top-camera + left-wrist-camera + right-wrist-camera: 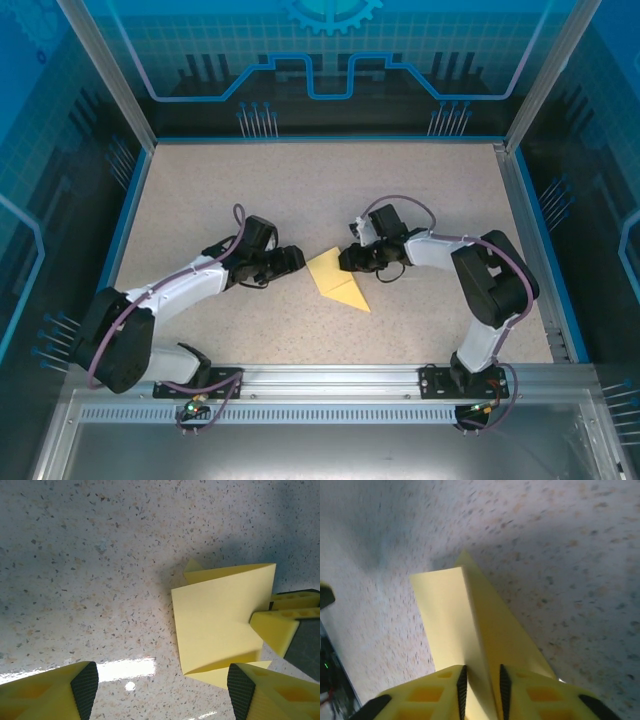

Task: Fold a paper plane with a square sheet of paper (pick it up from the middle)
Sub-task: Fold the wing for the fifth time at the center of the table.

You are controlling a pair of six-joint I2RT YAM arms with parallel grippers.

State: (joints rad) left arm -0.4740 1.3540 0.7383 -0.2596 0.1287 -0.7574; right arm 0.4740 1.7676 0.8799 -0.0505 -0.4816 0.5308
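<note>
The square sheet of paper [335,280] lies partly folded in the middle of the table, one flap raised over a pointed lower layer. My right gripper [346,262] sits at its right edge. In the right wrist view the paper [465,620] runs up between the pads, and the right gripper [481,685] is closing on a raised fold. My left gripper [298,260] is just left of the sheet. In the left wrist view it [162,687] stands open over bare table, its right finger [245,690] above the paper's [220,620] near corner. The right arm's fingers [280,627] touch the far edge.
The speckled tabletop [250,190] is ringed by blue rails and glass walls. An aluminium rail [330,380] with both arm bases runs along the near edge. Both forearms angle inward toward the centre.
</note>
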